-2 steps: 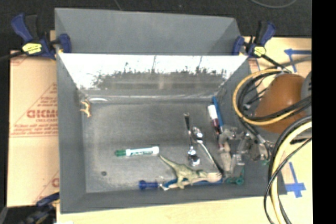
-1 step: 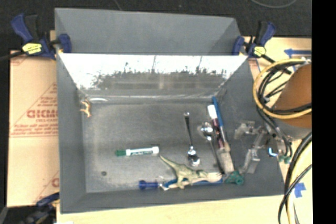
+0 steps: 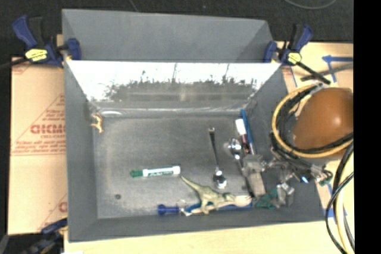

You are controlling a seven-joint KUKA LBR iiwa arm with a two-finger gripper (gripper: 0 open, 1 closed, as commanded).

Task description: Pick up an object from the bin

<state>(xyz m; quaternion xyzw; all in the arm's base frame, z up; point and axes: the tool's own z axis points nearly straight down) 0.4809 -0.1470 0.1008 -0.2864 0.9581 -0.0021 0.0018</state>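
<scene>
Presently the gripper [image 3: 256, 182] is low in the 4 o'clock corner of the grey bin [image 3: 161, 33]. Most of the loose things crowd there, so this is probably the richest spot to try.

- Nearest things: a pale toy dinosaur [image 3: 209, 196] lying flat at the gripper's 8 o'clock, and a small green piece [image 3: 266, 204] just beside it at 5 o'clock. No thing is seen held, so the pick target is judged to be one of these two.
- Farther off: a white marker with a green cap [image 3: 156, 172] lies well apart at 9 o'clock. A metal spoon with a thin dark handle [image 3: 212, 141] lies at 10 o'clock.
- Gripper spread or closed: cannot tell, because the clutter masks it.
- Arm pose: it enters from 3 o'clock over the right wall. The orange wrist cover [image 3: 321, 119] sits above the rim, with the wrist tipped down and inward.
</scene>
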